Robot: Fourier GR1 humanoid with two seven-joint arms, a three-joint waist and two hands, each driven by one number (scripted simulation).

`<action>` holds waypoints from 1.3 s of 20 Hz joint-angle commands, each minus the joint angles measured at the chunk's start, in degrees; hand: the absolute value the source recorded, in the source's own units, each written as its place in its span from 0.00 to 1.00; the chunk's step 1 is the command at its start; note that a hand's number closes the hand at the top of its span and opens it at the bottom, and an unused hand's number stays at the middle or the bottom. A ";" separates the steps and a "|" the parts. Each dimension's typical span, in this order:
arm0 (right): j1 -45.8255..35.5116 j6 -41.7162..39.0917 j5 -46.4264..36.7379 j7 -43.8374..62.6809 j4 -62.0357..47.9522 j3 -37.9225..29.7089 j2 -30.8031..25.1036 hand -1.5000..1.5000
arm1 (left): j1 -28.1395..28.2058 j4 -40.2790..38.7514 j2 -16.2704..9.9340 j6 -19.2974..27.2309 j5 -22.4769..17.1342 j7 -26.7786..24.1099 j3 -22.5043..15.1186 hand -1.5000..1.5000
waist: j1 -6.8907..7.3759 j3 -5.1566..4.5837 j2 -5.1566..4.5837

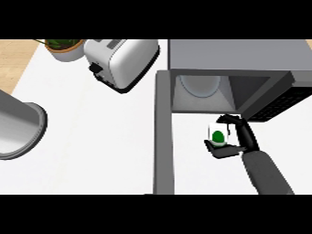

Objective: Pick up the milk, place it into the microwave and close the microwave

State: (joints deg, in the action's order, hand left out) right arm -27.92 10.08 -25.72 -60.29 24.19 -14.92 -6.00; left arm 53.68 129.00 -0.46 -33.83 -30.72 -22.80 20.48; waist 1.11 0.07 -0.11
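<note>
A small white milk carton [217, 135] with a green mark is held in my right hand [238, 139], whose fingers and thumb curl round it. It hangs just in front of the open mouth of the grey microwave [243, 55]. Inside the cavity a white turntable plate [200, 86] shows. The microwave's door [164, 132] stands swung open, running toward the view's lower edge, left of the carton. My left hand does not show.
A silver toaster [121, 61] lies left of the microwave. A potted plant [63, 48] stands at the back left. A large grey cylindrical pot [9, 125] sits at the left edge. White counter [97, 151] stretches between the pot and the door.
</note>
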 commanded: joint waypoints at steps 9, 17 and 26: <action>-1.59 5.50 -0.79 14.22 18.39 5.71 5.87 1.00 | -1.47 -1.94 -0.41 -1.58 -1.65 1.65 5.02 0.00 | -0.79 -0.09 0.30; -9.39 0.03 -0.93 29.43 20.90 6.10 3.55 1.00 | -2.75 -5.42 0.06 -4.27 -2.21 2.36 6.95 0.00 | -0.23 -0.07 0.13; -26.45 9.56 -4.48 33.33 1.83 1.83 -0.61 1.00 | -7.23 -6.30 -1.22 -3.92 -2.47 5.00 6.95 0.00 | 2.18 0.01 -0.83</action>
State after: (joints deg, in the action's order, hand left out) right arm -47.16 15.43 -28.87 -30.64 32.42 -11.30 -5.03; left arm 46.03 121.90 -1.86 -36.58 -32.50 -18.45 27.71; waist 1.85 0.19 -0.60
